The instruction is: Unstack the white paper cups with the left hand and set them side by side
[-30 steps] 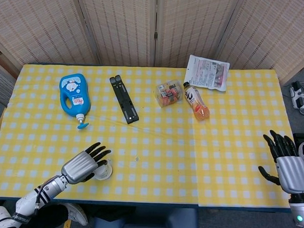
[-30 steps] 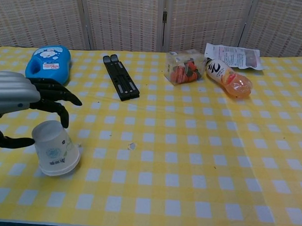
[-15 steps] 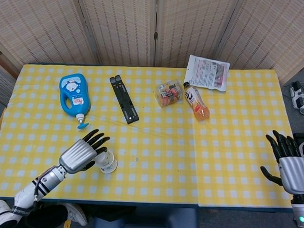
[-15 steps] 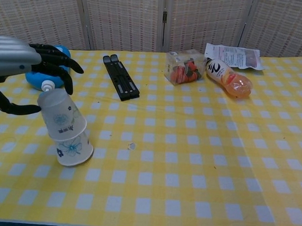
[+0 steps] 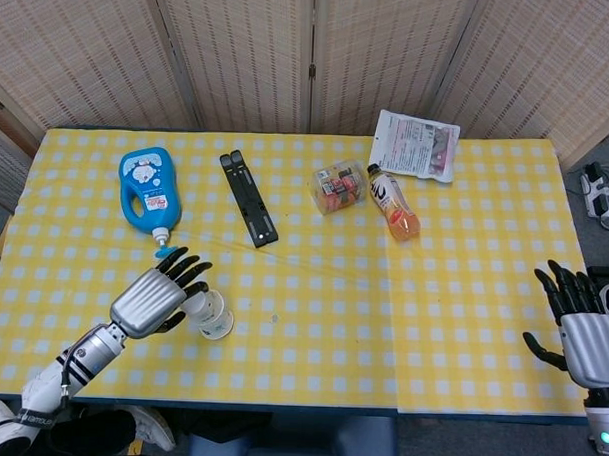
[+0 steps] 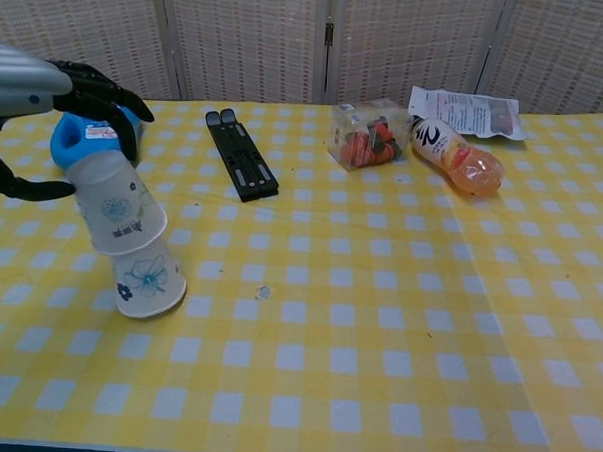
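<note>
Two white paper cups with blue flower prints stand mouth-down at the table's front left. My left hand grips the upper cup near its top, tilted and raised, with its rim still over the base of the lower cup. The lower cup leans a little on the cloth. From above, the left hand covers part of the cup stack. My right hand hangs off the table's right edge, fingers spread, holding nothing.
A blue soap bottle lies just behind the left hand. Further back are a black folding stand, a clear snack box, an orange drink bottle and a white packet. A yellow checked cloth covers the table.
The left hand has risen and drawn the upper cup up out of the stack, so the lower cup now shows beneath it. The right hand has barely moved.
</note>
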